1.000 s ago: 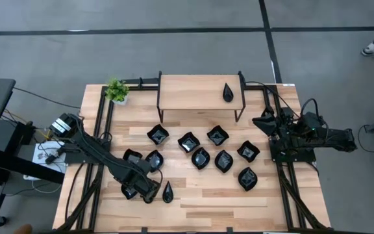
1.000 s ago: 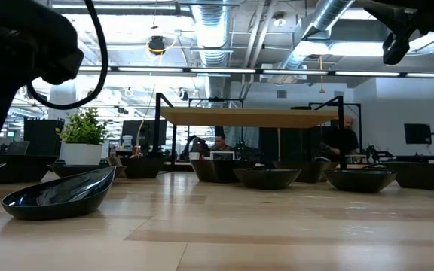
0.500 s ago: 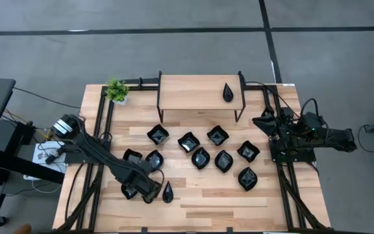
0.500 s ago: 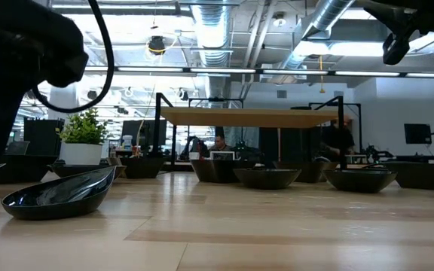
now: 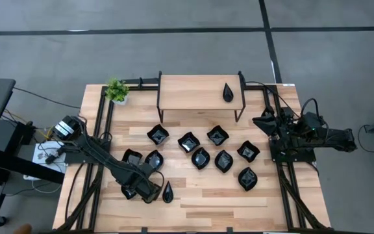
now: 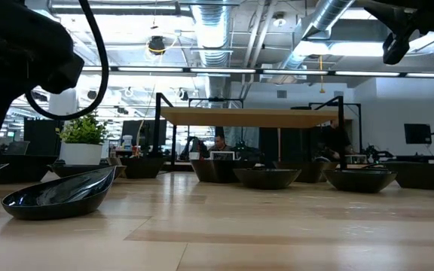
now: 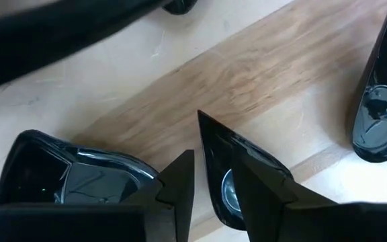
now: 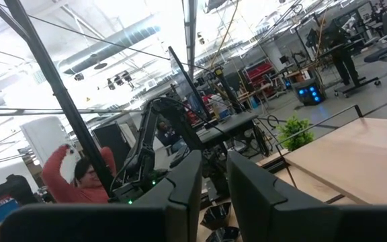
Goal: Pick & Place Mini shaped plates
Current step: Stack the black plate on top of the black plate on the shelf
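Reaching low at the lower left of the high view, the left end effector sits among the mini shaped plates that lie on the desk. Its fingers stand only narrowly apart. In the left wrist view a pointed black plate shows in the gap between them, but whether they pinch its rim cannot be told. A wavy-edged plate lies just beside one finger, and a teardrop plate lies near the other side.

Compared with a second ago, the left arm's round joint near the left edge of the desk has shifted slightly. In the low view the dark arm and its cable at upper left have moved a little. The shallow plate at lower left there lies as before.

Across the middle of the high view, the other black plates lie scattered and apart, none moved. Above them a small raised shelf carries one teardrop plate, with a potted plant to its left.

At the right, the right end effector waits raised over the desk's edge, unchanged. Its fingers are narrowly parted and hold nothing.
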Controlling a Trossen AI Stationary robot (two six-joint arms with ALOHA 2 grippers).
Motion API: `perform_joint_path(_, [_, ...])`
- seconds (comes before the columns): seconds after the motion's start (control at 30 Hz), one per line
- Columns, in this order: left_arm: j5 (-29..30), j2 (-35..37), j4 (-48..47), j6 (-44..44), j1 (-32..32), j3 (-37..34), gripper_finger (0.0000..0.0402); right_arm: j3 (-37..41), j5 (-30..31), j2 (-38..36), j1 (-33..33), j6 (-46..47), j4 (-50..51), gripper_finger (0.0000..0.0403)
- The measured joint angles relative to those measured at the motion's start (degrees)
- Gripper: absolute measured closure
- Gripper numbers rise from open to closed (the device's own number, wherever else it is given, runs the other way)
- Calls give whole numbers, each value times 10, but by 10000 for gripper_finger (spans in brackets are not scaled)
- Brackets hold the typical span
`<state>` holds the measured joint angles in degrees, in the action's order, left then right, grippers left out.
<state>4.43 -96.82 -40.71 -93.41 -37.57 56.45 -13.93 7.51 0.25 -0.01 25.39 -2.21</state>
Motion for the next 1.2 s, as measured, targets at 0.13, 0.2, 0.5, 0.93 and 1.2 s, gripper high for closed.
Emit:
perform_joint_path(0.13, [0, 0, -1, 0, 0, 0, 300, 0, 0, 0, 0, 0, 0, 336])
perform_joint_path(0.2, [0, 0, -1, 0, 0, 0, 300, 0, 0, 0, 0, 0, 0, 336])
perform_joint_path(0.5, [18, 0, -1, 0, 0, 0, 300, 0, 0, 0, 0, 0, 0, 336])
perform_joint_path(0.93, [16, 0, 7, -2, -1, 0, 300, 0, 0, 0, 0, 0, 0, 336])
perform_joint_path(1.2, [-1, 0, 7, -3, -1, 0, 300, 0, 0, 0, 0, 0, 0, 336])
